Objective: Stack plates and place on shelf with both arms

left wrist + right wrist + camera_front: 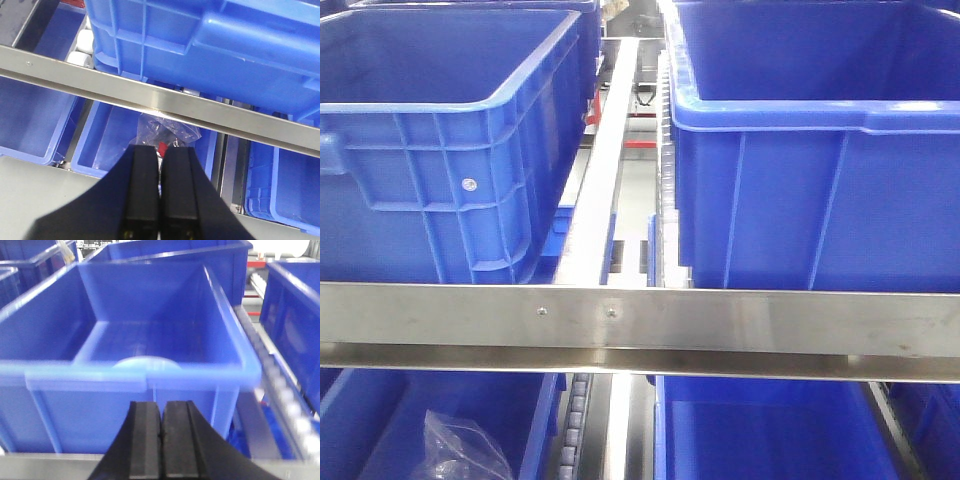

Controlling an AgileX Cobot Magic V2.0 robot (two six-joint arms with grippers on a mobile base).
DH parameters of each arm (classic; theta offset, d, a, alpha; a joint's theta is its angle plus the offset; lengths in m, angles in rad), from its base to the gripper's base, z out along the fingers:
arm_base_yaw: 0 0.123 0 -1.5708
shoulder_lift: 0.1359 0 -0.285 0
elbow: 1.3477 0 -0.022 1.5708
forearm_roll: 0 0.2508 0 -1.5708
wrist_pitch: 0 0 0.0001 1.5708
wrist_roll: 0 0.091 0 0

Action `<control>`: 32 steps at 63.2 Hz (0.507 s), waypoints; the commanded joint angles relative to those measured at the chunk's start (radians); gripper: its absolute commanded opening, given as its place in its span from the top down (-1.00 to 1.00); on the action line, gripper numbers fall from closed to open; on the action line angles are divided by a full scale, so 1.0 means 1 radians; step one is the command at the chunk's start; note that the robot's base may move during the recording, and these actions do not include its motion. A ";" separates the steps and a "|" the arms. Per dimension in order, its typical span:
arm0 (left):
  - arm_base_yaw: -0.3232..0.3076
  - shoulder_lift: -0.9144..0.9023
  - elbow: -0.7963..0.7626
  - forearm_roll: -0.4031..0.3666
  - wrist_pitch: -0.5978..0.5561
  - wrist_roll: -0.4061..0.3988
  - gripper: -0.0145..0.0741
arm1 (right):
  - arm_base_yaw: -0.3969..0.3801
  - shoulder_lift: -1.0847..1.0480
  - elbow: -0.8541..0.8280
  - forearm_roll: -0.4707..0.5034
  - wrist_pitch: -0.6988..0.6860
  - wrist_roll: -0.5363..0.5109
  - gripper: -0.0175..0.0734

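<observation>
The shelf's steel front bar (720,322), with small rivets, runs across the front view. It also crosses the left wrist view (165,102) on a slant and shows at the bottom of the right wrist view (45,466). My left gripper (161,150) is shut and empty, below the bar. My right gripper (161,406) is shut and empty, in front of a blue crate (130,405). A pale rounded shape (145,362) shows just inside that crate's near wall; I cannot tell if it is a plate. No plate shows clearly in any other view.
Two large blue crates (440,150) (820,160) stand on the upper level behind the bar, with a white rail (605,160) between them. Lower crates sit beneath; one holds a crumpled clear plastic bag (465,450), also in the left wrist view (167,131).
</observation>
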 commanded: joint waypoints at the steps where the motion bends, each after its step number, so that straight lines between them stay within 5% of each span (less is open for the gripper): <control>1: -0.003 -0.002 -0.028 -0.003 -0.070 -0.007 0.46 | -0.007 -0.053 0.028 0.012 -0.094 0.004 0.57; 32: -0.003 -0.002 -0.028 -0.003 -0.070 -0.007 0.46 | -0.009 -0.085 0.117 0.075 -0.136 0.009 0.57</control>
